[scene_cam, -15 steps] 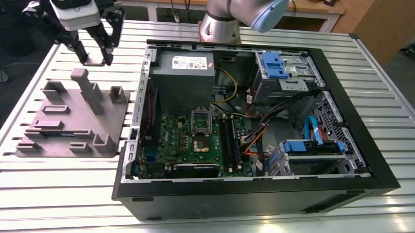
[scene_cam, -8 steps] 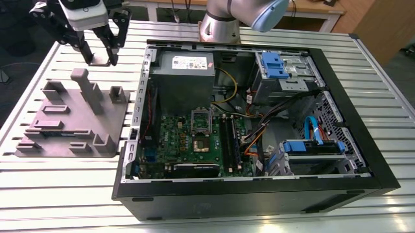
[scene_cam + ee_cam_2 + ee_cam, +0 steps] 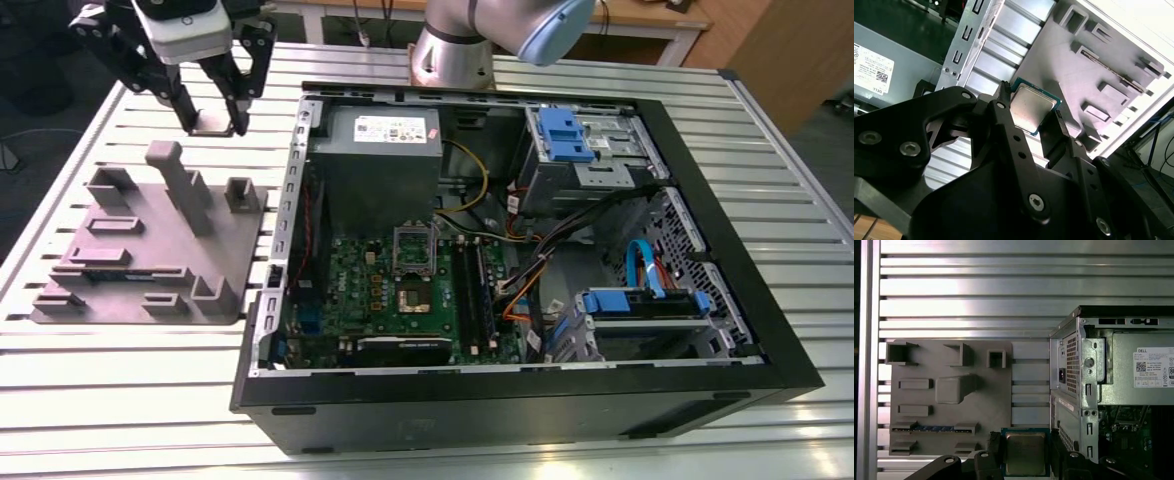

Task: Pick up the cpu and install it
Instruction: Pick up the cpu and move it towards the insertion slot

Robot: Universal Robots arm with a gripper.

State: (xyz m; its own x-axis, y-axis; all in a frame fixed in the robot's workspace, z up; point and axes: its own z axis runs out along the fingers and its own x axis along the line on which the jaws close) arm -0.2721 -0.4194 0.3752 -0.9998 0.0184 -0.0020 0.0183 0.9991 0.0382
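Holding the cpu (image 3: 211, 124) between its two black fingers, the gripper (image 3: 214, 126) hangs outside the open computer case (image 3: 534, 402) in the exterior view, off the case wall on the exterior view's left, near the corner where the power supply (image 3: 384, 150) sits. It is over the far end of the gray fixture tray (image 3: 147, 250), which lies on the slatted table (image 3: 134, 400) just beside the case. Inside the case the motherboard (image 3: 400, 290) lies flat, with the socket (image 3: 410, 297) near its middle and the socket bracket (image 3: 411, 245) standing upright; the socket is well apart from the cpu. In the second wrist view the gripper (image 3: 1031, 119) pinches the cpu (image 3: 1033, 107) by two opposite edges, silver top toward the camera, green rim showing. One finger (image 3: 1004, 125) presses each side, with the tray (image 3: 1079, 65) and the case's metal edge behind and the power supply label (image 3: 874, 70) off to one side. In the first wrist view the gripper (image 3: 1025, 456) clamps the cpu (image 3: 1025, 454) in the gap between the tray (image 3: 949, 410) and the case's outer wall (image 3: 1069, 390), fingers (image 3: 996, 447) tight on both sides. The chip is outside the case, not over the motherboard.
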